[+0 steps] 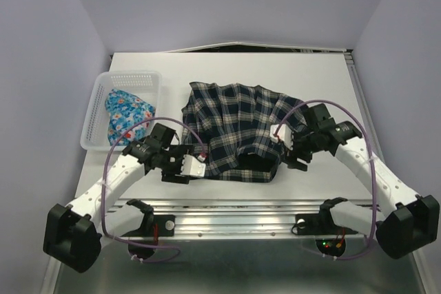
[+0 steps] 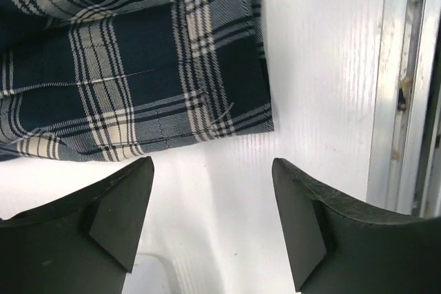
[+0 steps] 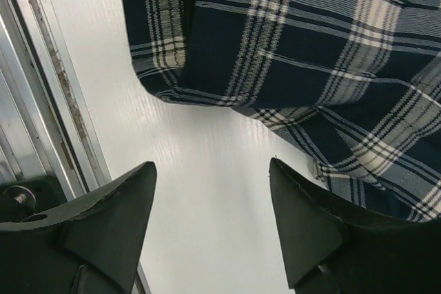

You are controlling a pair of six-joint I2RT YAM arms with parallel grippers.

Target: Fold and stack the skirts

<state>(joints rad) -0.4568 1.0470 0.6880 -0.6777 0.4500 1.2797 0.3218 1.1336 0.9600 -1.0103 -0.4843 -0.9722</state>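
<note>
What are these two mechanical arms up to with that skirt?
Two robot arms are tending to a plaid skirt that lies spread out on the table. The left gripper and the right gripper are each poised at one of its near corners, open and holding nothing. The skirt does not look folded yet. A second, floral skirt sits bunched in a white basket on the left.
</note>
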